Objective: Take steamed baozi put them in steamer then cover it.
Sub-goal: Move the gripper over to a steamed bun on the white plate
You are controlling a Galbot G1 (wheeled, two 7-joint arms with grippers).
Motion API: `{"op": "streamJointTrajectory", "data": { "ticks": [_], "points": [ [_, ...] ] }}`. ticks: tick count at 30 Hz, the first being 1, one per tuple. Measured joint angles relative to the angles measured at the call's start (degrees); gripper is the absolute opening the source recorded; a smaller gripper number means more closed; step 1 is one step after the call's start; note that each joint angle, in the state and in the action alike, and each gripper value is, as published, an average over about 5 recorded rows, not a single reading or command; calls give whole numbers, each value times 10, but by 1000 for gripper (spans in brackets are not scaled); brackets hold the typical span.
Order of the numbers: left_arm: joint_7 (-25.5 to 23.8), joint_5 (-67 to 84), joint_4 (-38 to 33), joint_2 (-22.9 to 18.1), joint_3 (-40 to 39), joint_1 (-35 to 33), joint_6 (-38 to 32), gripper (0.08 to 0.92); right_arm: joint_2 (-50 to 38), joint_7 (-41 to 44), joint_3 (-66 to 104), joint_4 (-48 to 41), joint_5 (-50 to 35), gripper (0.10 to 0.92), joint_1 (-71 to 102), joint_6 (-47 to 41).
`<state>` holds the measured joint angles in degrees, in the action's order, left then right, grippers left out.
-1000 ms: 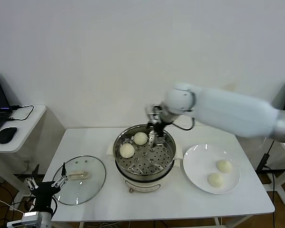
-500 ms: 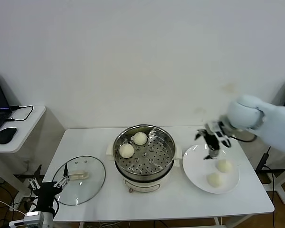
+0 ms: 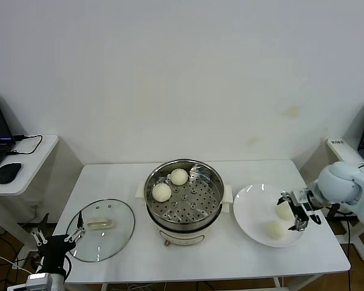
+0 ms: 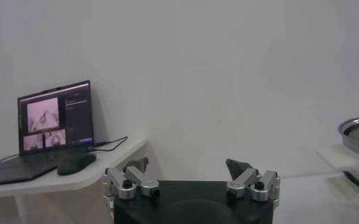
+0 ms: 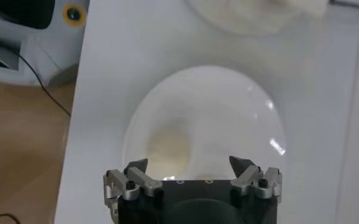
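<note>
Stainless steel of the steamer [image 3: 184, 197] shows two steamed baozi [image 3: 170, 185] on its tray, while two more sit on the white plate [image 3: 255, 209] beside it. I see my right gripper [image 3: 296, 212] over the plate's right side, jaws spread wide and holding nothing, one bun just beside them. My left gripper [image 3: 56, 236] (jaws released too) hangs well above table height off the table's [image 3: 230, 254] edge near the cover [image 3: 101, 229].

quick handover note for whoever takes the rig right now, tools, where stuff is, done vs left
Right tool: open, empty, over the white plate beside the two baozi on the plate.
Left tool: open, empty, parked well above table height by the table's left front corner.
Steamer: mid-table, uncovered, with two baozi in the steamer.
Cover: flat on the table left of the steamer.
Done: two baozi loaded.
Left: move the last two in, then put the cover on.
</note>
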<state>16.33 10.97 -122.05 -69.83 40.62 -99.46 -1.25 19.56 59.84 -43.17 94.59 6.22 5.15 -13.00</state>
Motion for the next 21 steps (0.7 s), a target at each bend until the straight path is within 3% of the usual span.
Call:
{"op": "streamJointTrajectory", "data": {
  "ticks": [21],
  "points": [
    [0,0,5,-7,8,-2,-1,823,78,-31,80,-98,42,823,115,13]
  ]
}}
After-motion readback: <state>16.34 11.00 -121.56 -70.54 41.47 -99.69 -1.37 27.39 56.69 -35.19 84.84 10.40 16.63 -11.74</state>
